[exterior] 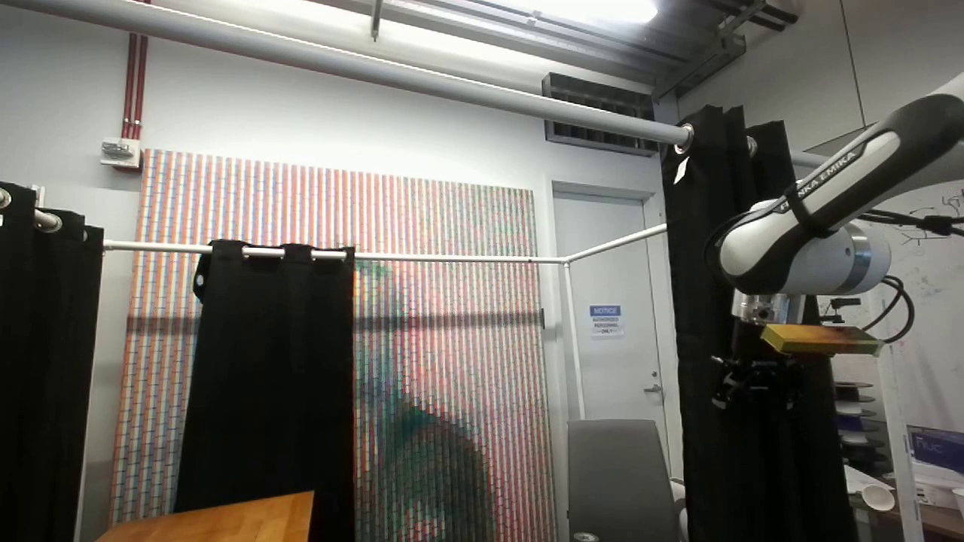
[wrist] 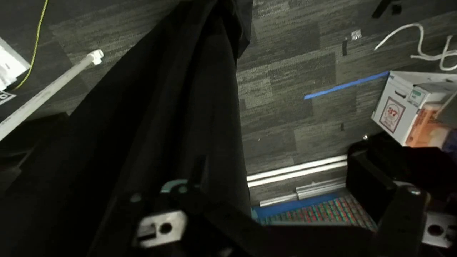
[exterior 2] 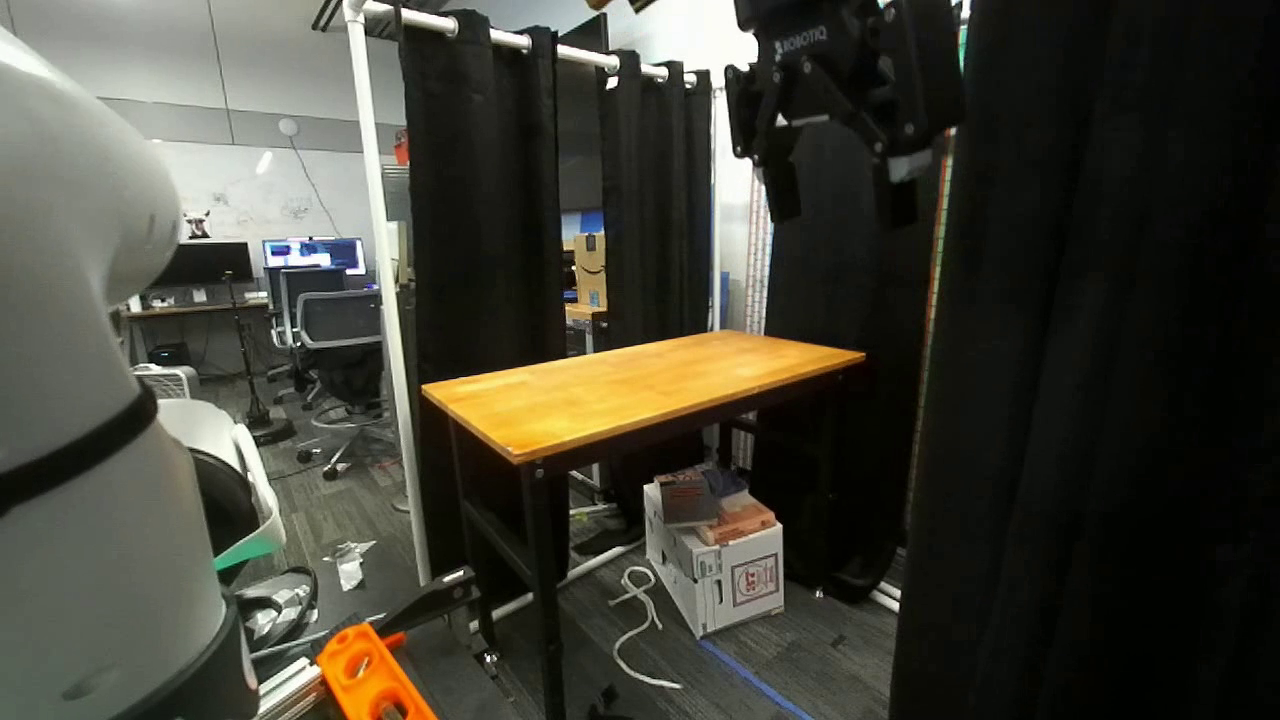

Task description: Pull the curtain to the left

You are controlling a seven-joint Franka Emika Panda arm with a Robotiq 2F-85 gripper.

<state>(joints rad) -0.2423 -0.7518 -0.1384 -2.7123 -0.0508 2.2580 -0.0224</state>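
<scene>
The tall black curtain (exterior: 753,467) hangs in long folds from a thick high rail at the right of an exterior view. It also fills the right side of an exterior view (exterior 2: 1090,400) and the left half of the wrist view (wrist: 160,107). My gripper (exterior: 755,399) points down, overlapping the curtain in that view. It is open and empty, with its fingers apart (exterior 2: 840,200), left of the curtain there. In the wrist view the gripper (wrist: 284,178) has its left finger over the curtain's edge and floor shows between the fingers. I cannot tell whether the finger touches the fabric.
The high rail (exterior: 422,79) runs left from the curtain. A wooden table (exterior 2: 640,385) stands beyond the gripper, with a white box (exterior 2: 720,580) below it. Shorter black curtains (exterior: 279,376) hang on a white pipe frame. A grey chair (exterior: 621,467) stands by the door.
</scene>
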